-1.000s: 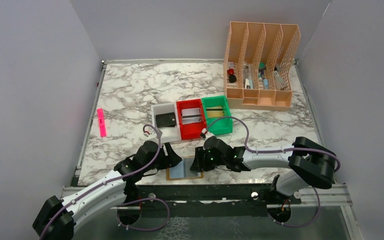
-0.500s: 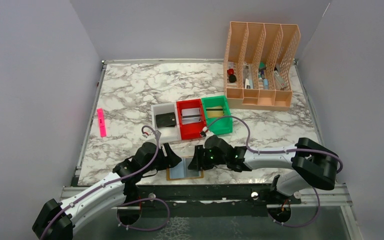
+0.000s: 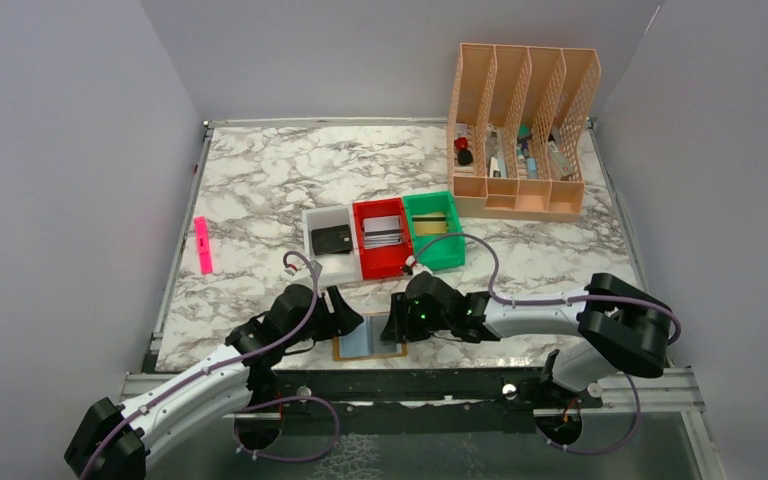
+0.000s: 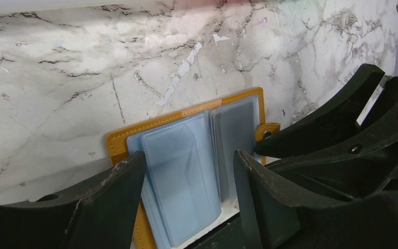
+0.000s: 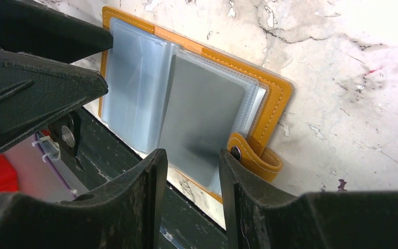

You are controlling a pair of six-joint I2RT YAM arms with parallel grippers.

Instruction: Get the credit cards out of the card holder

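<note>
1. The card holder (image 3: 370, 338) lies open and flat just in front of the red bin (image 3: 384, 268), on the arm-base side. It sits at the front lip of the marble table (image 3: 260, 180). Its clear sleeves face up, and a grey card (image 5: 202, 111) shows in the sleeve beside the snap tab (image 5: 254, 156).
2. The left gripper (image 3: 346, 320) hangs front-left of the red bin, its jaws part shut on the holder's blue side. The right gripper (image 3: 398, 325), straight in front of the red bin, is spread and holds nothing. Its fingertips sit over the tab side.
3. Collision is the nearest risk. Both sets of fingers crowd the same small holder, and one right finger already reaches the tab. A careless closing move could knock the arms together.
4. Only the left gripper pins the holder. If one claw pulls the card without the other pressing down, the whole holder may drag along. It could then slide away from the red bin and over the table lip.
5. The sleeves look slick and layered. A pinch may catch plastic together with the card, or slip off entirely.
</note>
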